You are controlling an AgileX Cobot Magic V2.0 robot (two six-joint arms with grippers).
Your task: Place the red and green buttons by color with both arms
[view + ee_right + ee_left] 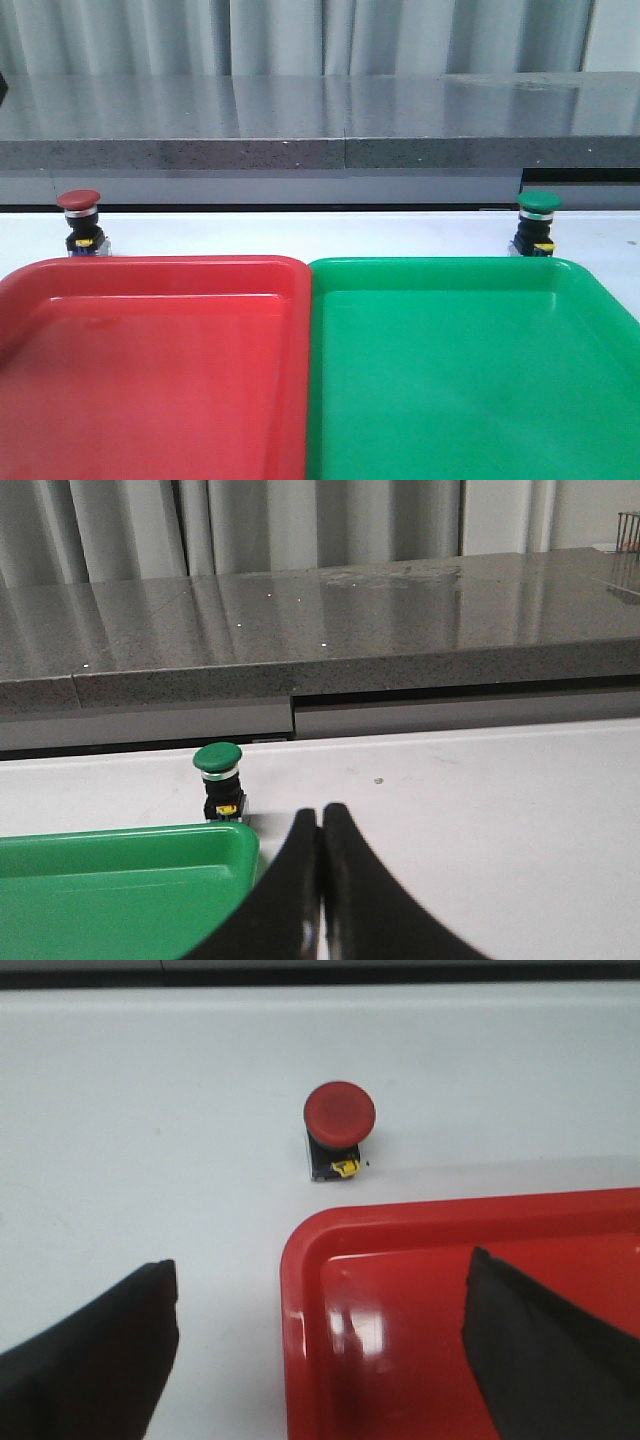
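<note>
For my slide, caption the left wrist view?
Open left gripper above the red tray's corner, facing the red button.

Grey stone counter (320, 120), pleated curtain (300, 35)

Front cam sits low, facing forward over the glossy red plastic tray (150, 360). Left wrist cam looks steeply down at its corner; right wrist cam faces level.

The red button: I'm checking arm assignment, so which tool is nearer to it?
Left. The left tool, open, hangs over the red tray's corner with the red button just beyond. The right tool, shut, is across the table by the green button.
</note>
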